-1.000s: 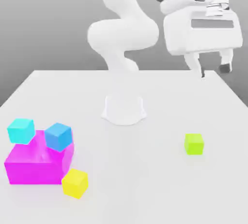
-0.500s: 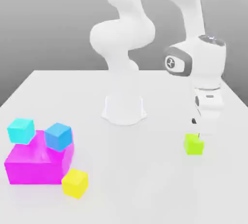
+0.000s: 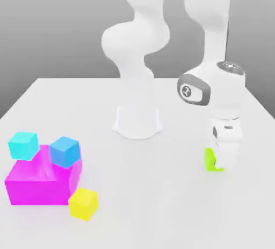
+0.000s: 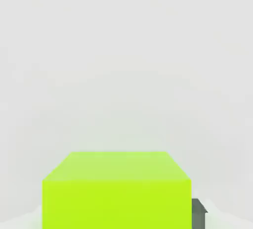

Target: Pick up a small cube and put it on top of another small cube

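Observation:
The small lime-green cube [image 3: 209, 159] rests on the white table [image 3: 75, 102] at the exterior view's right, mostly covered by my hand. My gripper [image 3: 222, 163] has come straight down over it and is shut on the cube. In the hand view the lime cube [image 4: 116, 188] looms large, with one dark fingertip [image 4: 198, 212] pressed against its side. The small cyan cube [image 3: 22, 145] stands far off at the exterior view's left, sitting level on the back corner of a big magenta block [image 3: 36, 184].
A sky-blue cube [image 3: 65, 151] sits tilted on the magenta block. A pure yellow cube [image 3: 83, 204] lies in front of that block. The arm's white base [image 3: 137, 121] stands at the table's middle back.
The hand came down from high at the right onto the lime cube, and its fingers went from wide open to shut around it. The other cubes have not moved.

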